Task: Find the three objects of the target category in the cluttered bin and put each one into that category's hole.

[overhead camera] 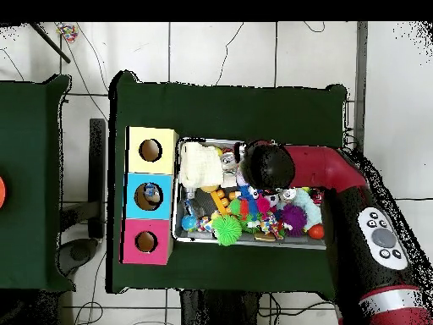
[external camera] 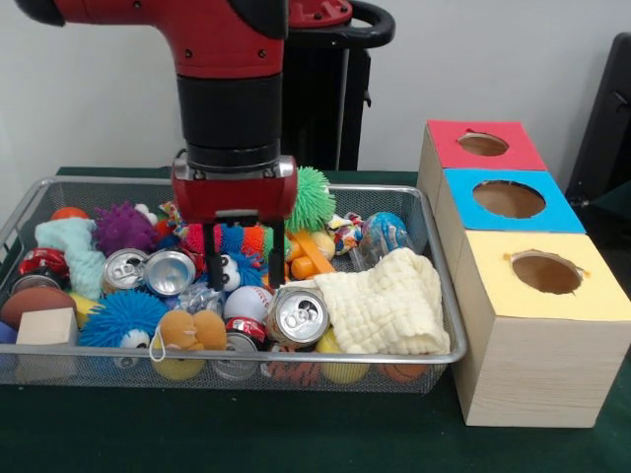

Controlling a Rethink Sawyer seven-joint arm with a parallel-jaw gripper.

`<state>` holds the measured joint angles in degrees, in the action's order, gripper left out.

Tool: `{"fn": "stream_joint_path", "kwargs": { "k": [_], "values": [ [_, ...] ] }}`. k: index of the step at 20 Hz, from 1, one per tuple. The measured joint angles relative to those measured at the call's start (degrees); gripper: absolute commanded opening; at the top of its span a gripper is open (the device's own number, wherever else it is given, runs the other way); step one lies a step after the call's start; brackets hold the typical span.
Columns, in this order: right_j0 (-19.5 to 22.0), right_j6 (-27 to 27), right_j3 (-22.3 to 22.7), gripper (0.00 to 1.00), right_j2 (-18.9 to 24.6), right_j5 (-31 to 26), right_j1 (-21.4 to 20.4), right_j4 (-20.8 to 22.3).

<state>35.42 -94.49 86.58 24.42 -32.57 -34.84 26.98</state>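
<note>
Gripper (external camera: 243,258) hangs spread, pinching nothing, fingers hovering above the wire bin (external camera: 434,296) clutter just behind the tilted can (external camera: 298,315), w/ two more cans (external camera: 148,270) left of it. Probably cans = target: center jaws over one rim, go straight down, avoid snagging the cloth (external camera: 385,305)
</note>
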Motion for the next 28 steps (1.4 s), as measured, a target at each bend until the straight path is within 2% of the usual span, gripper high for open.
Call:
{"fn": "stream_joint_path", "kwargs": {
  "k": [6, 12, 24, 28],
  "values": [
    [-1.23, 0.0, 0.0, 1.0, -0.66, 1.01, 2.26, 0.01],
    [-0.41, 0.0, 0.22, 1.0, -0.74, 2.39, 3.7, 0.0],
    [6.07, 0.0, 1.4, 1.0, -0.76, 4.55, 3.59, 0.25],
    [6.84, 0.0, 2.54, 1.0, -0.88, 6.56, 3.04, 1.01]
  ]
}}
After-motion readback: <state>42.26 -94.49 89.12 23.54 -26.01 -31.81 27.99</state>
